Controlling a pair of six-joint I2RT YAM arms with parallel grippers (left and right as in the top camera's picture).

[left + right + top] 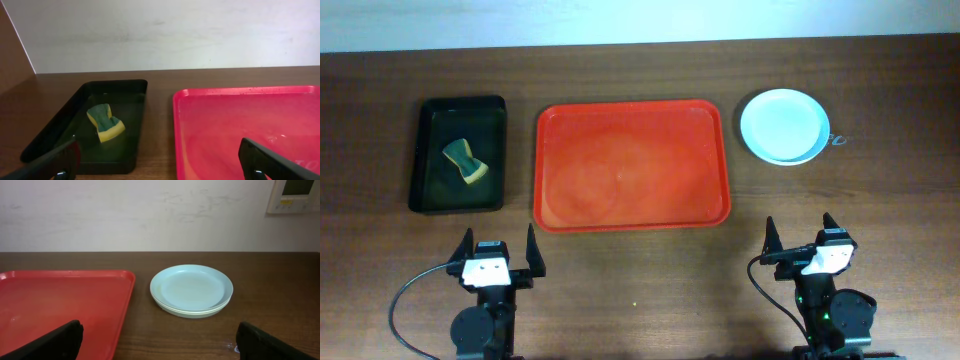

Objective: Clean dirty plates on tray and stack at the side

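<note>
Plates (783, 126) sit stacked beyond the right end effector (799, 226), well apart.

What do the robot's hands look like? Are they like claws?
A bit! The left gripper and the right gripper each have two pointy black fingers, a white block in the middle and a round black body. A black cable loops from each. The right one shows a tiny green light.
</note>
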